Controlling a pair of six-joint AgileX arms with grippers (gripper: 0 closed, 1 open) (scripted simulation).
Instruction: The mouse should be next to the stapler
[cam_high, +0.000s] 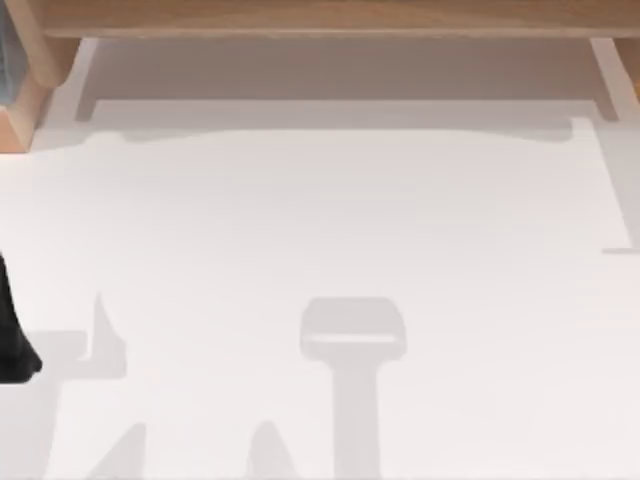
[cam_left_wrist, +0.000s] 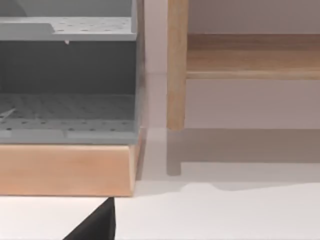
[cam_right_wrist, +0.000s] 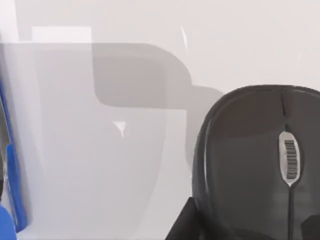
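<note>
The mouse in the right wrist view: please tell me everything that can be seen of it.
The dark grey, glossy plastic computer mouse has a rounded body, a thin seam running along its middle and a silver ribbed scroll wheel. It lies flat on the white table, partly cut off by the picture's edge. A black part of the right arm's hand shows beside its edge; whether they touch cannot be told. A blue object lies apart from it.

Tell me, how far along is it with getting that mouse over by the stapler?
Done: the right wrist view looks close down on the black mouse on the white table, so that arm has reached it. In hand: apparently the pickup, though no grip is visible. Left: setting it beside a blue object nearby, possibly the stapler.
</note>
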